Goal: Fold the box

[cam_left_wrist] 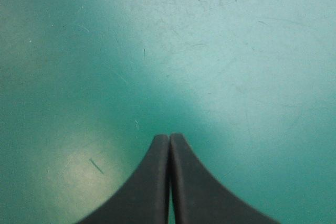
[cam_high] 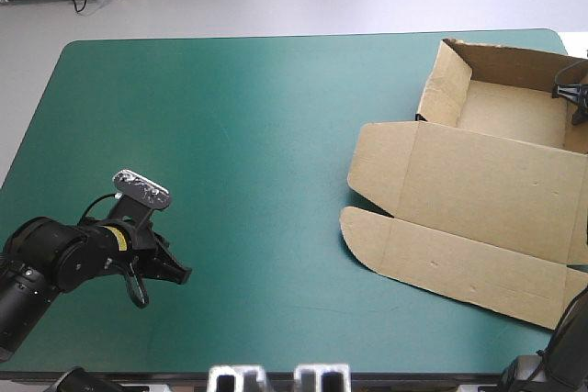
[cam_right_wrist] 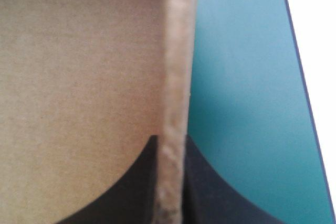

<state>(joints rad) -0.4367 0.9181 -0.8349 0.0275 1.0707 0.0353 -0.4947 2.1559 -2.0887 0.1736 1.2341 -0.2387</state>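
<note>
— How are your arms set?

— My left arm lies low over the near left part of the table, wrist bent, and my left gripper points mostly down at the teal-green cover. Its black fingers are pressed together into one pointed arch, holding nothing, with only bare cover ahead of them. The cover there is smooth and matte, with fine scratches.

— And the other?

— My right arm reaches to the table's far right corner. There my right gripper pinches an upright wall of the box, with one finger inside the tray and one outside. The wall's cut edge runs straight away from me, pale and rough.

— Where does the box sit?

— On the right side of the table. It is plain brown board, dull and slightly grainy. The tray is at the far end with its walls raised. The lid lies flat toward the near edge, creased in straight lines and ending in rounded flaps. Just outside the pinched wall is a strip of cover, then the table's right edge.
</note>
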